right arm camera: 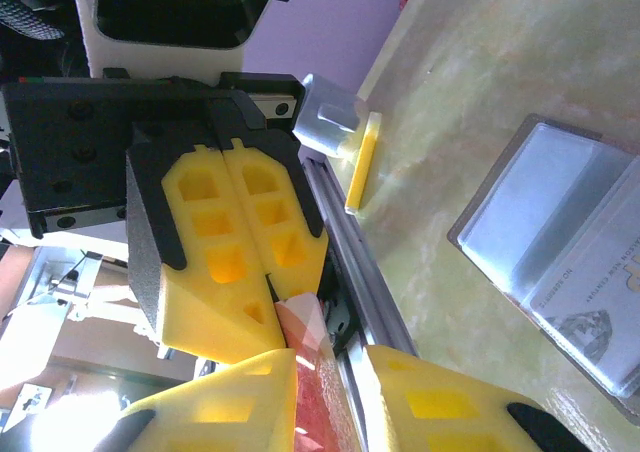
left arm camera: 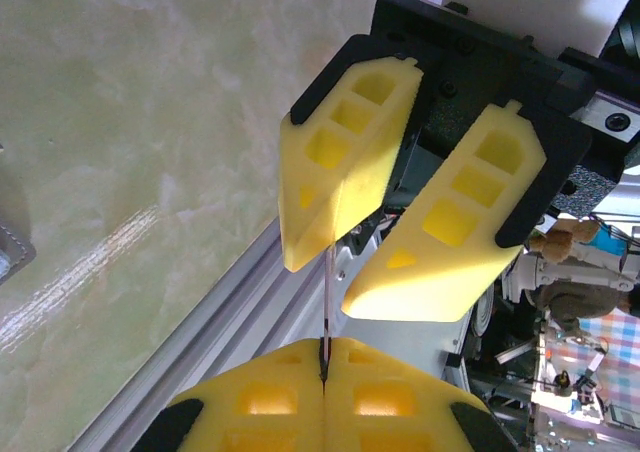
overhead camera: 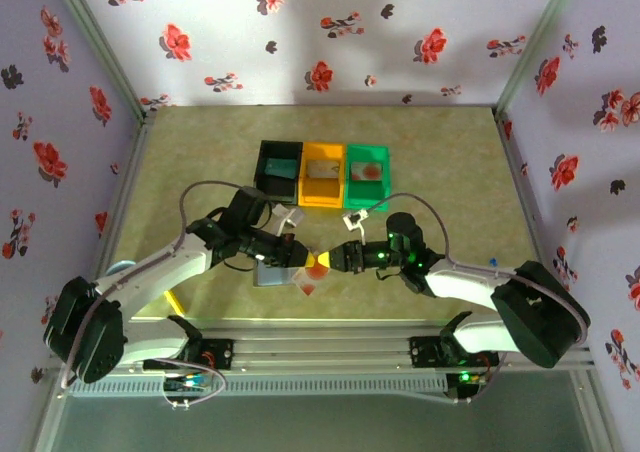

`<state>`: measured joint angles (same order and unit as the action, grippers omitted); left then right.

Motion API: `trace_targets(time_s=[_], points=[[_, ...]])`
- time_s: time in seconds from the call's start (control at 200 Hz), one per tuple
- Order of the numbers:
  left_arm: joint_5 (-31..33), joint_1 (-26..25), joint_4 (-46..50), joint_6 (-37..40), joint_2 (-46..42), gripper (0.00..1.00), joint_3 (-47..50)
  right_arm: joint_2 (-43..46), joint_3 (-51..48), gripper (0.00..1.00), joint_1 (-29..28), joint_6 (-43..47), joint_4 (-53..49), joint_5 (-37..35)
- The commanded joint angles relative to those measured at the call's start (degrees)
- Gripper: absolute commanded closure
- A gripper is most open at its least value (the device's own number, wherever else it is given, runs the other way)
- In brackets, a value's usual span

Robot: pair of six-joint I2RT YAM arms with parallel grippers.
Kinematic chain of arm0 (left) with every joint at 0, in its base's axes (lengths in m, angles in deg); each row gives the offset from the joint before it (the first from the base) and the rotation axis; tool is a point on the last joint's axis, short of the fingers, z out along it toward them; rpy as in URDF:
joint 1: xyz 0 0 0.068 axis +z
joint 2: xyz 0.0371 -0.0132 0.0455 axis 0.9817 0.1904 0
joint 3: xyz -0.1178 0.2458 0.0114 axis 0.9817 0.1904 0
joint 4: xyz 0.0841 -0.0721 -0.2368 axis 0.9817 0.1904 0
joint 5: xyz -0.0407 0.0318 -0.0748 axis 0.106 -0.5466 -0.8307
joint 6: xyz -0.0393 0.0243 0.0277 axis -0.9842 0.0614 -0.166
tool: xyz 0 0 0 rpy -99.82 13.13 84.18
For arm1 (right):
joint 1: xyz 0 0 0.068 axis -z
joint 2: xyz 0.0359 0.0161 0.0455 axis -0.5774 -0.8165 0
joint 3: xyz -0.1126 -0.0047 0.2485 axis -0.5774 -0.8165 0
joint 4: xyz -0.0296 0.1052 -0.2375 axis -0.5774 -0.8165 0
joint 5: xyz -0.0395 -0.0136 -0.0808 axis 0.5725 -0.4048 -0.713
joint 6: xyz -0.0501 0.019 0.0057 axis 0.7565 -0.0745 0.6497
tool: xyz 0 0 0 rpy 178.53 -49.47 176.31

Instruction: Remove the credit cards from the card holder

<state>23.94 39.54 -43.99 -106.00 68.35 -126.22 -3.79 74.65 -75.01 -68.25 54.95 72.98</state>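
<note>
- While its yellow fingers are pressed flat together, the left gripper [left arm camera: 325, 348] pinches one end of the red card [right arm camera: 311, 402], which shows edge-on as a thin line in the left wrist view.
- Facing it tip to tip, the right gripper [right arm camera: 330, 367] has its jaws parted. The card's other end sits in that gap, lying against one finger with clear space to the other.
- Both claws hang above the near part of the table [left arm camera: 120, 122], close to the metal rail [left arm camera: 200, 357] along its edge.
- Just beside them, under the left arm's wrist, the card holder [right arm camera: 560, 212] lies open and flat on the table, apart from the red card.
- A pale card [right arm camera: 592, 294] sits in one of its clear pockets.
- Farther back, a black bin [overhead camera: 279, 162], an orange bin [overhead camera: 322, 172] and a green bin [overhead camera: 366, 170] stand side by side.
</note>
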Motion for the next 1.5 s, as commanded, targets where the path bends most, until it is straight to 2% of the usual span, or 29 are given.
trace_targets(time_s=[0.0,0.425,0.51,0.605,0.83,0.945,1.1,1.275,1.5], points=[[-1.04,0.44,0.88,1.89,0.23,1.00,-2.27,-0.27,-0.56,0.77,-0.58,-0.10,3.05,1.93],[-1.22,0.40,-1.67,0.14,0.29,1.00,-1.70,-0.58,-0.73,0.88,-0.68,-0.06,3.10,1.41],[-1.30,0.44,-2.26,-0.25,0.23,0.87,-1.70,-0.53,-0.67,0.93,-0.68,-0.06,2.92,1.40],[-1.48,0.41,-2.53,-0.39,0.11,0.81,-1.79,-0.50,-0.64,1.00,-0.66,-0.06,2.88,1.10],[-1.30,1.87,1.59,1.55,-2.23,0.66,-3.71,0.46,-0.82,1.00,-0.60,0.48,1.78,-0.11],[-1.19,5.03,5.93,3.21,-5.62,0.59,-5.04,2.10,-1.05,1.00,-0.29,0.90,0.52,-1.26],[-1.19,9.36,9.32,3.80,-11.30,0.54,-5.12,5.42,-1.08,1.00,0.91,0.25,-0.58,-2.82],[-1.21,9.95,1.34,-2.24,-16.35,0.52,0.98,10.81,-1.26,1.00,2.91,-1.29,-1.82,-7.11],[-1.20,9.88,-22.07,-16.48,-20.94,0.50,12.92,19.59,-2.79,1.00,5.45,-5.36,-2.28,-15.29]])
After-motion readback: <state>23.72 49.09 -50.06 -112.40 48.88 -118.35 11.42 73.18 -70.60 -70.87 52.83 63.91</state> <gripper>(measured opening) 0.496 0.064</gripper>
